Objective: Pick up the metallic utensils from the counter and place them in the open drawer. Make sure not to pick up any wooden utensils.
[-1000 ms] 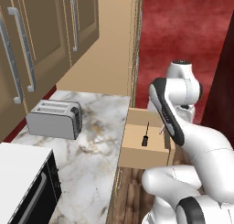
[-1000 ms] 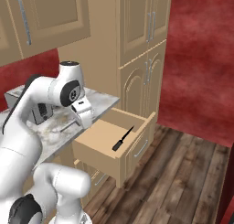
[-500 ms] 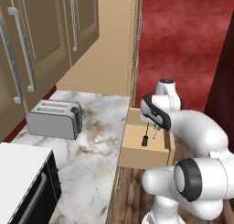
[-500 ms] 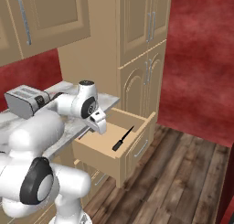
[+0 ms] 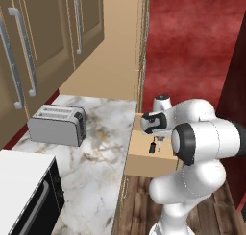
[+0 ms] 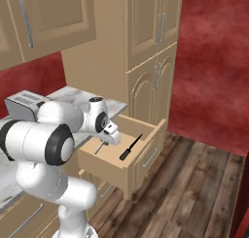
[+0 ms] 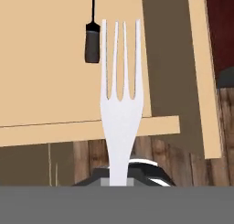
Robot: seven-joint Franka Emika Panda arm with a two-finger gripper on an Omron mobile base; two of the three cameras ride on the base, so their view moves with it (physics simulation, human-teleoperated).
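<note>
One metallic utensil, the black-handled knife (image 6: 131, 147), is already lying in the open drawer (image 6: 141, 157), and you are carrying the second. From the left base view, your claw (image 5: 154, 142) is hanging over the drawer's inner part, just past the edge of the marble worktop (image 5: 96, 152), with a toaster (image 5: 56, 125) sitting well back on the slab. From the right base view, the claw (image 6: 108, 140) is hovering over the drawer's left half, a thin pale sliver pointing down from it toward the drawer floor, the knife lying apart to its right. In the hand view, the claw is pinched fully closed on the stem of a silvery fork (image 7: 121, 95), tines pointing away over the tan drawer bottom, the knife handle (image 7: 92, 45) just beside the tines. To do this step well, you are best lowering a little more so the fork is dropping from close to the floor, keeping it clear of the knife and inside the front wall, then opening the jaws without twisting.
</note>
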